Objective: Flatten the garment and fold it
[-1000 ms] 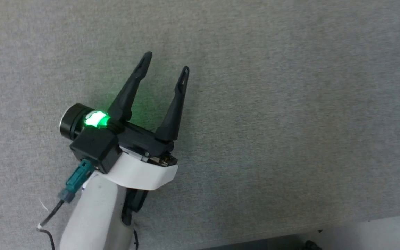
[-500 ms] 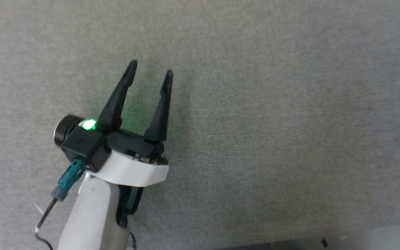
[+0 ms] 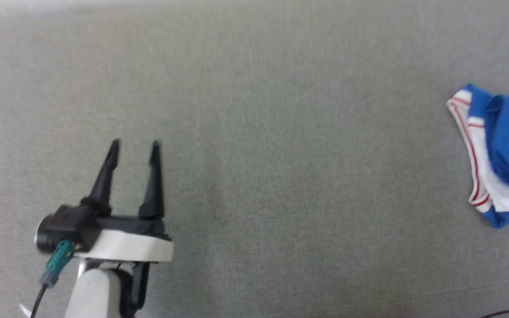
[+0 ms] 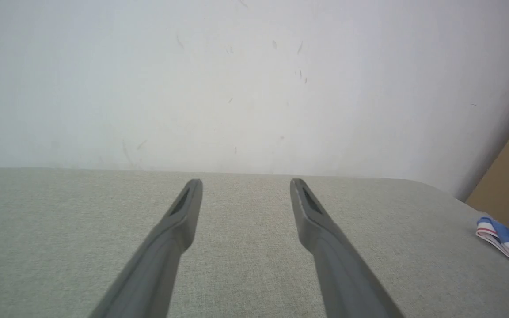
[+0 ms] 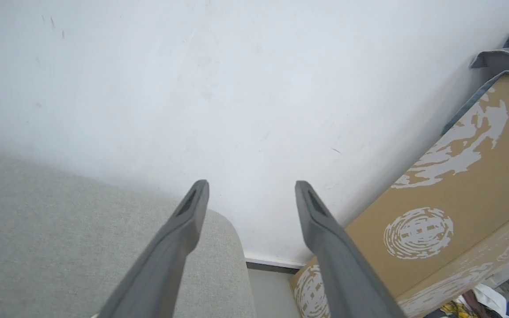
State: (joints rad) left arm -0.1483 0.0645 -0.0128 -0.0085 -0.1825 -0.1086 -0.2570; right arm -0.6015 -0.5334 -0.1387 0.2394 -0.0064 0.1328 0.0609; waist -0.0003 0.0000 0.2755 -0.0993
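Note:
The garment [image 3: 499,154], royal blue with white panels and red stripes, lies folded at the right edge of the grey table in the head view; a corner of the garment [image 4: 508,240] shows at the far right of the left wrist view. My left gripper [image 3: 134,145] is open and empty at the lower left, far from the garment, fingers pointing away from me. In its own wrist view, my left gripper [image 4: 245,182] hovers over bare grey cloth. My right gripper [image 5: 252,183] is open with nothing between its fingers, out past the table's rounded corner.
The grey fabric table [image 3: 281,176] runs back to a white wall [image 4: 254,79]. A brown cardboard box with white markings [image 5: 457,212] stands beside the table's corner [image 5: 219,247], with a grey cloth [image 5: 508,53] on top. A dark cable [image 3: 508,312] shows at the lower right.
The head camera has swung, so more of the garment shows at the right. My left gripper has drawn back toward the lower left, still open.

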